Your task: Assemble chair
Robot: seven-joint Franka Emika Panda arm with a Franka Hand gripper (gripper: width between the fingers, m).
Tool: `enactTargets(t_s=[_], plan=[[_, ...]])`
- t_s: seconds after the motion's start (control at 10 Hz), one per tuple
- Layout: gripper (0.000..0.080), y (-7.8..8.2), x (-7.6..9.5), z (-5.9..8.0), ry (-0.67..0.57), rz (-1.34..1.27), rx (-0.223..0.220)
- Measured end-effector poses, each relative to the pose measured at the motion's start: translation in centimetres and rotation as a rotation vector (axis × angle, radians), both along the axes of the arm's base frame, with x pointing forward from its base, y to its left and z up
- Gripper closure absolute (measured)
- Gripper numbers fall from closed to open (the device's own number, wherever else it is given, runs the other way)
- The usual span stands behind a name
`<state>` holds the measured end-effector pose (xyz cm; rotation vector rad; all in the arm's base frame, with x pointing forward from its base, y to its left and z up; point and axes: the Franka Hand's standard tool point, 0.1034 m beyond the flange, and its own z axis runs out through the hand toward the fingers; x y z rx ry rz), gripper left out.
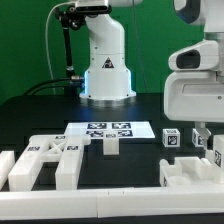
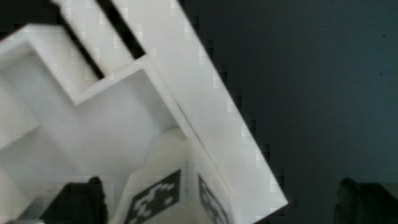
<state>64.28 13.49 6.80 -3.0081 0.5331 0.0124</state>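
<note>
The chair lies in loose white parts. In the exterior view an X-braced panel (image 1: 45, 160) rests at the left, a short post (image 1: 110, 146) near the middle and a tagged block (image 1: 172, 138) right of it. A larger tagged white piece (image 1: 190, 172) lies at the right, and my gripper (image 1: 205, 135) hangs just above it. In the wrist view the gripper (image 2: 222, 205) is open. Its dark fingers (image 2: 80, 200) stand on either side of a tagged white part (image 2: 178, 195), with a gap showing on one side. A long white edge (image 2: 187, 90) and a framed part (image 2: 63, 110) run beyond it.
The marker board (image 1: 100, 130) lies flat in front of the robot base (image 1: 105, 75). A long plain white rail (image 1: 110, 203) runs along the front of the black table, and another white rail end (image 1: 8, 165) sits at the far left.
</note>
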Motion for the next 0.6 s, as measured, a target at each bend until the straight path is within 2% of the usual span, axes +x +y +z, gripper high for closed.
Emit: enactTargets(t_s=[0.2,0.3,0.5,0.6], plan=[[0.0151,-0.89,0.32,-0.01,-0.038,0.324,-0.043],[0.0151,-0.47,0.48,0.19,-0.052,0.459,-0.067],[0.0175,-0.31,0.53,0.23,-0.055,0.439,-0.067],[0.0306,-0.34,0.54,0.23,-0.055,0.438,-0.067]])
